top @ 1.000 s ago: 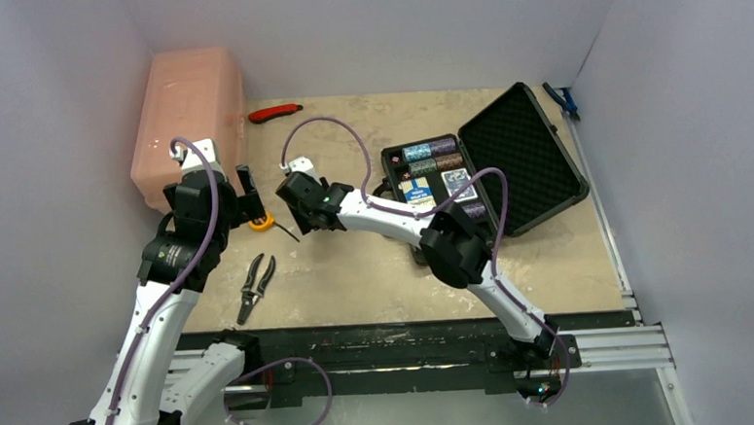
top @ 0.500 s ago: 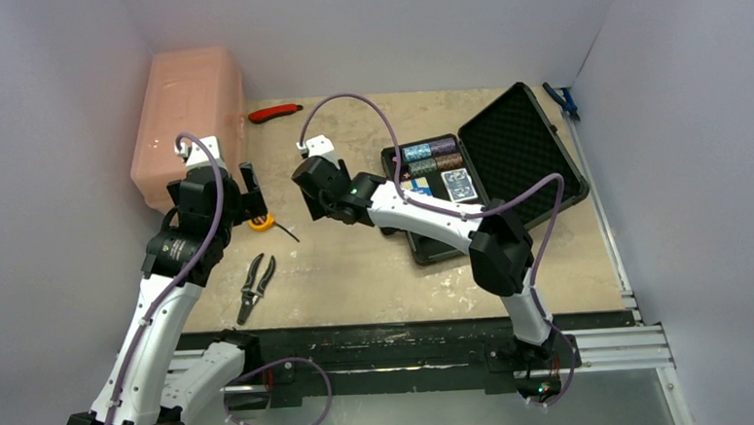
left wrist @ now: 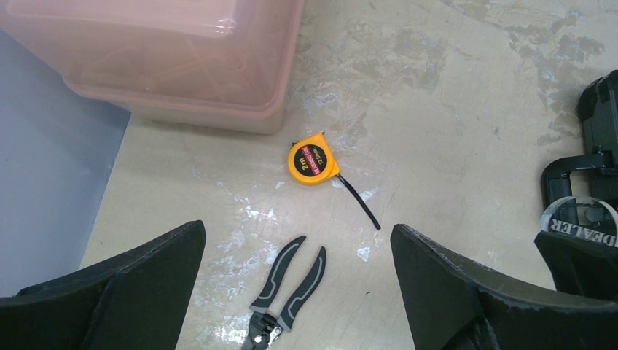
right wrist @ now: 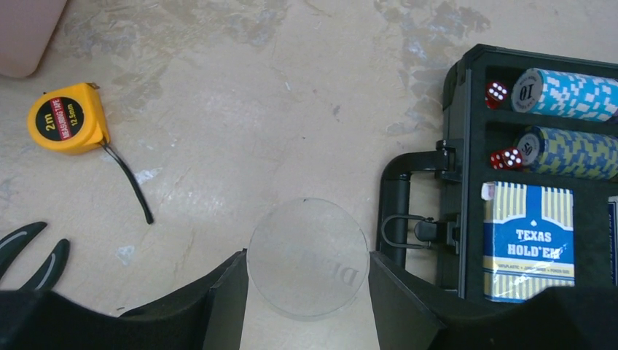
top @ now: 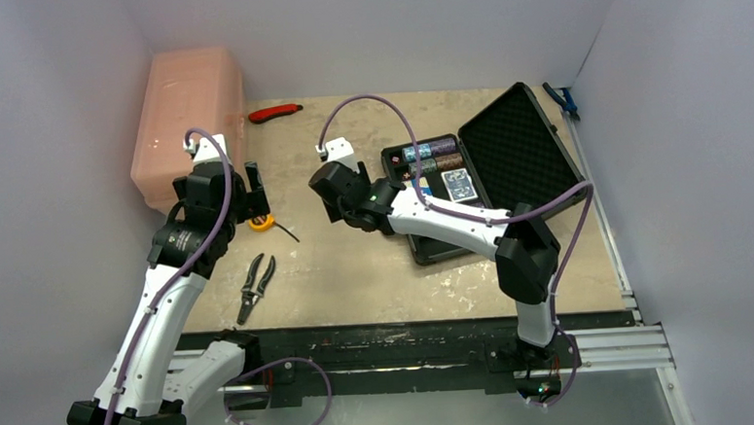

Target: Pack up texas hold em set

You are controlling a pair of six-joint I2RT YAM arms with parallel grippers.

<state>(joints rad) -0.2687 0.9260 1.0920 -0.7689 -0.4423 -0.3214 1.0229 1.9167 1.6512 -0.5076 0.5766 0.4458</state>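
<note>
The black briefcase (top: pixel 521 151) lies open at the right, foam lid back. Its tray (right wrist: pixel 472 65) holds chip rows (right wrist: pixel 565 93), two red dice (right wrist: pixel 497 92), and a blue "Texas Hold'em" deck (right wrist: pixel 528 240); a second blue-backed deck (top: pixel 458 184) lies beside it. My right gripper (right wrist: pixel 307 259) is shut on a pale translucent dealer disc (right wrist: pixel 306 248) by its edges, above the floor just left of the case handle (right wrist: pixel 397 197). The disc also shows in the left wrist view (left wrist: pixel 579 219). My left gripper (left wrist: pixel 297 230) is open and empty above the pliers.
A pink translucent bin (top: pixel 188 120) stands at the back left. A yellow tape measure (left wrist: pixel 312 160) and black-handled pliers (left wrist: pixel 288 299) lie under the left arm. A red knife (top: pixel 275 112) lies at the back. A blue-handled tool (top: pixel 562 101) lies behind the case.
My right gripper has moved right and toward the back, nearer the case, with the disc held in it. The left gripper has shifted slightly right.
</note>
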